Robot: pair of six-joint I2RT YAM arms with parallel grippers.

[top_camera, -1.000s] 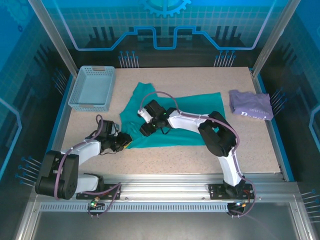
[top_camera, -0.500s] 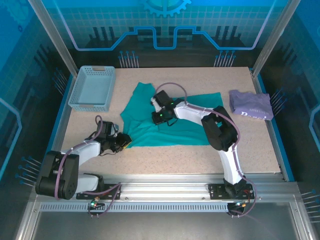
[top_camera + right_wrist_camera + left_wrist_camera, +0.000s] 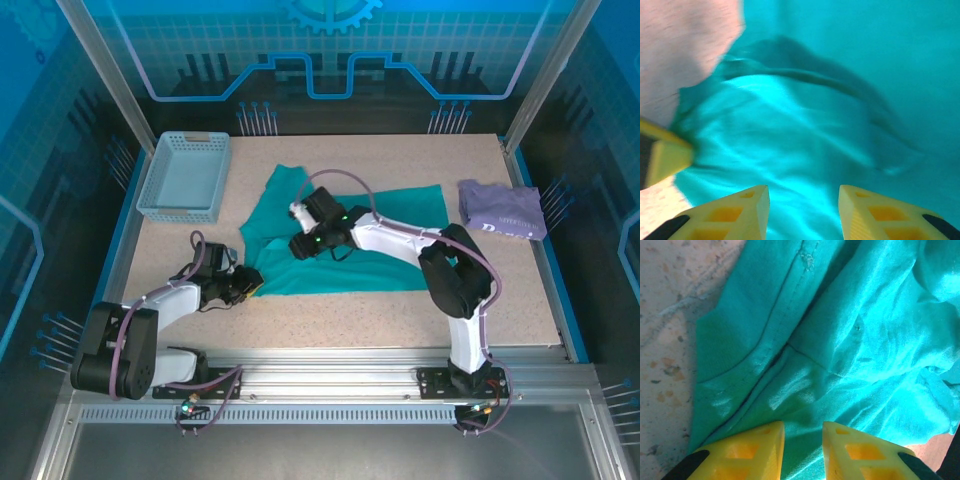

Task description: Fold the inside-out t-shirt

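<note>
The inside-out t-shirt lies spread and rumpled across the middle of the table, teal-green with seams showing. My left gripper is at the shirt's near left corner. Its yellow fingers stand close together with the cloth lying beneath the narrow gap. My right gripper hovers low over the shirt's left part, a little right of the left gripper. Its fingers are apart with only teal cloth beneath them. A yellow finger of the left gripper shows at the left edge of the right wrist view.
A light blue basket stands at the back left. A folded lavender garment lies at the right by the table's edge. Bare speckled tabletop runs along the front between the arm bases.
The right gripper swung from the shirt's left part toward its middle, then came back left a little. The left arm and the shirt's corner have stayed still.
</note>
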